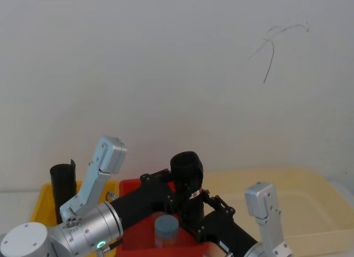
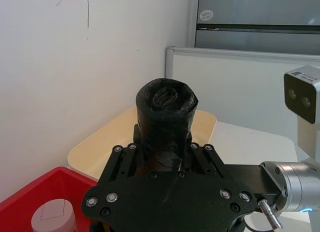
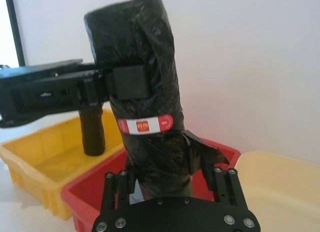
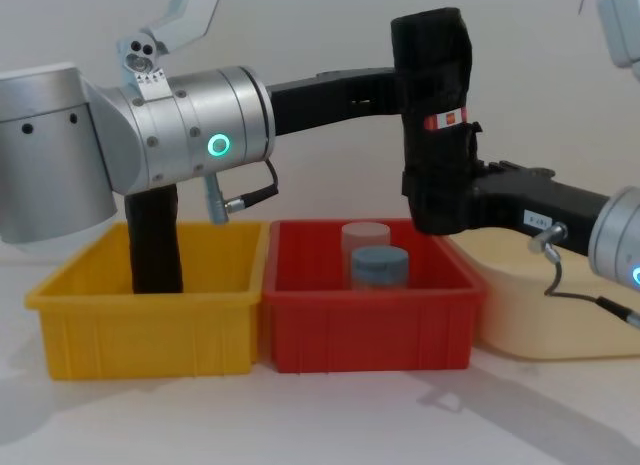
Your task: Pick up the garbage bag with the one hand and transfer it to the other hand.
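Against white wall [image 4: 300, 25], left hand [image 4: 412, 87] and right hand [image 4: 450, 203] clamp garbage bag [image 4: 432, 50] above red bin [image 4: 370, 330] holding jars [image 4: 379, 266].

On the desk [image 4: 300, 415], a roll [image 4: 155, 240] stands in the left bin [image 4: 150, 325], jars [image 4: 378, 267] in the middle bin [image 4: 370, 330], a tray [image 4: 540, 315] to its right. The garbage bag [image 4: 435, 115] is upright above the middle bin.

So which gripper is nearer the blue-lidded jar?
Right: the right gripper sits around the garbage bag's lower end, just above the blue-lidded jar; the left gripper grips it higher up.
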